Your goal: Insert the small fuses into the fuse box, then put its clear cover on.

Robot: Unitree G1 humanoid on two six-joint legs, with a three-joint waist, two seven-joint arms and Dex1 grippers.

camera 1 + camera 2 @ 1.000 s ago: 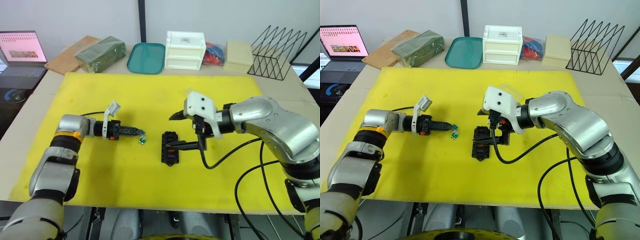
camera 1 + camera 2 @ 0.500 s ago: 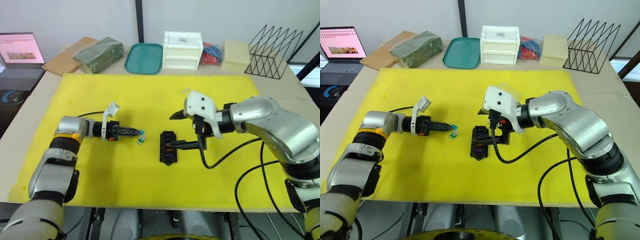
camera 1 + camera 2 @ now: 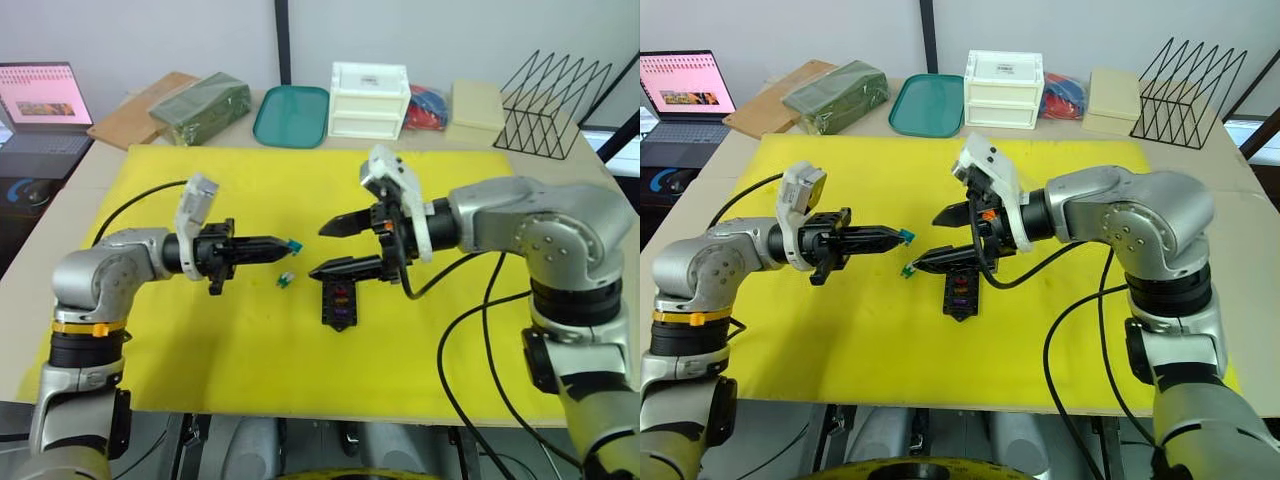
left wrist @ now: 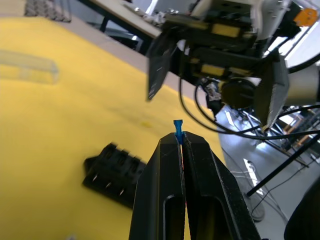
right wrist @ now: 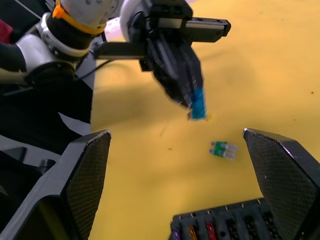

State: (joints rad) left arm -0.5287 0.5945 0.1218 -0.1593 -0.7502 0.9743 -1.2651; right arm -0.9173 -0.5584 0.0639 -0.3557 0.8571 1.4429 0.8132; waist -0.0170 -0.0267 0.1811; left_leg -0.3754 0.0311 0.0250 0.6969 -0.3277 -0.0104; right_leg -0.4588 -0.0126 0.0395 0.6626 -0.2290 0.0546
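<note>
We are at a pale desk (image 3: 70, 190) topped by a yellow mat (image 3: 230, 330), with an open laptop (image 3: 38, 105), a teal plastic tray (image 3: 292, 114), a white two-drawer box (image 3: 370, 100) and a black wire rack (image 3: 560, 90) along its far edge.

The small black slotted fuse box (image 3: 338, 297) lies near the middle of the mat, with purple, orange and red fuses already seated at its near end (image 5: 192, 232). Our left tool (image 3: 902, 236) is pinched shut on a tiny teal blade fuse (image 4: 177, 125), held in the air above the mat just left of the box. A small green blade fuse (image 3: 285, 279) lies loose on the mat below it. Our right tool (image 3: 330, 247) hangs wide open over the box's far end, holding nothing.

We judge these fuses to be feather-light, rigid and slick, easily twisted in a pinch; best gripped by the plastic head, leaving the metal blades free. A clear rectangular cover (image 4: 27, 67) lies on the mat; it looks light and brittle, best taken by its long sides.

We can read no writing anywhere.
</note>
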